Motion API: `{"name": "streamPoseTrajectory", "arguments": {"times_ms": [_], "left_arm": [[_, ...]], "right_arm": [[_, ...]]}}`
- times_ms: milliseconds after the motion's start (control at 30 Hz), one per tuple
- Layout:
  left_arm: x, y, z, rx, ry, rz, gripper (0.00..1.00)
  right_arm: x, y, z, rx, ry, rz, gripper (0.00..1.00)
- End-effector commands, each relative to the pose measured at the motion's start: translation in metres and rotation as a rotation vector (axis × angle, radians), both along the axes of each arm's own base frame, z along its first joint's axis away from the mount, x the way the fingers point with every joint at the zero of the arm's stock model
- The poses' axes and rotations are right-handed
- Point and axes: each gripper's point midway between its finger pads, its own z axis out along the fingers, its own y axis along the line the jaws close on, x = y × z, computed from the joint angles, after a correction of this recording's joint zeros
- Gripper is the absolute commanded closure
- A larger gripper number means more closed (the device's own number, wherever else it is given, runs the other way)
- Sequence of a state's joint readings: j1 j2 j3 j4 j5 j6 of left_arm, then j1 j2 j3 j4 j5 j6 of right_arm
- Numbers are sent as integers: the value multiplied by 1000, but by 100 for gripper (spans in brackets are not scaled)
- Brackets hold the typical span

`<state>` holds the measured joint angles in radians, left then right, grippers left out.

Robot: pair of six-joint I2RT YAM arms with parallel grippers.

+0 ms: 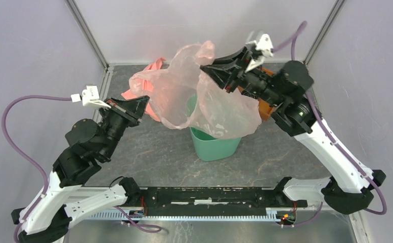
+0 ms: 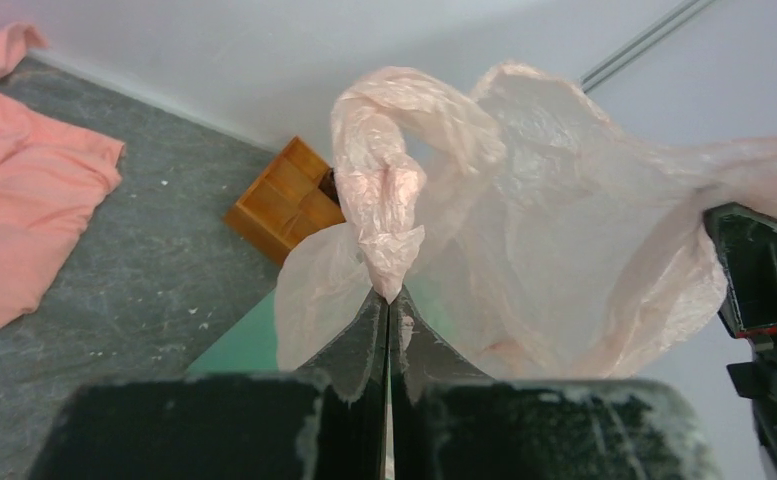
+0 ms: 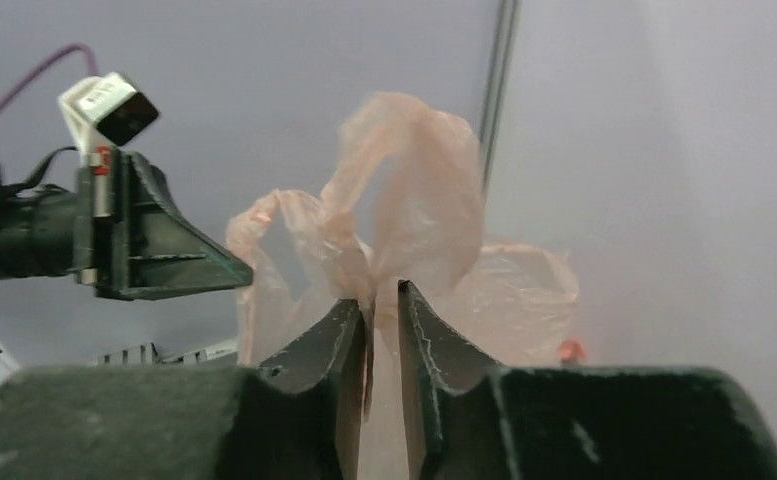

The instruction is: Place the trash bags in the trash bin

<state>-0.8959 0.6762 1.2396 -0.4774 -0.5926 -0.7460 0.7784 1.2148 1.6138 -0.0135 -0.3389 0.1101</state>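
Observation:
The translucent pale pink trash bag hangs stretched between my two grippers, in the air above the mint-green trash bin. My left gripper is shut on a bunched edge of the bag at the left, seen in the left wrist view with the bag billowing ahead. My right gripper is opening at the bag's upper right edge. In the right wrist view its jaws stand a narrow gap apart, with the bag's film between them. A strip of the bin shows under the bag.
A salmon-pink cloth lies at the back left of the table, also in the left wrist view. An orange compartment tray sits behind the bin under the right arm, also in the left wrist view. Walls enclose the table.

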Motion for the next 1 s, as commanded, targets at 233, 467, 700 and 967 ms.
{"name": "streamPoseTrajectory", "arguments": {"times_ms": [233,467,700,967], "left_arm": [[8,22,-20,-17,35,131,98],[14,15,-20,10,39,130,98],[17,16,-19,21,41,149,98],[19,19,-15,32,40,172,98]], "right_arm": [[20,-45,-51,-128,231,-261,25],[-14,-87,-51,-103,198,-292,4],[-47,-94,-65,-161,146,-197,2],[-90,-98,-113,-289,94,-37,2]]}}
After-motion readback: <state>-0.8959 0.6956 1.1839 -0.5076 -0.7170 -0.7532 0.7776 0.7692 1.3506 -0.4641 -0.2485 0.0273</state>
